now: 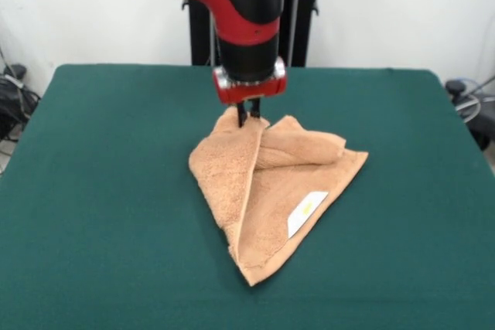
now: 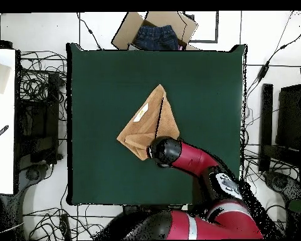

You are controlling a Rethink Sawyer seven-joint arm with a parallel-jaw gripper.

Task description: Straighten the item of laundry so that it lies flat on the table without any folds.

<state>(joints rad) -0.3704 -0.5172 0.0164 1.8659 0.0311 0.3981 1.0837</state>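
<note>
One towel (image 1: 263,206), one table (image 1: 93,191), one tool (image 1: 248,114).

White wall (image 1: 402,5) behind, pale floor (image 2: 266,37) around. Cables (image 2: 37,81) tangled on floor on both sides. Open cardboard box (image 2: 154,28) holding dark jeans (image 2: 156,37), white surface (image 2: 1,119) at one edge.

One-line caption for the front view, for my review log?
Gripper pinches the far corner of the folded towel on the green table.
</note>
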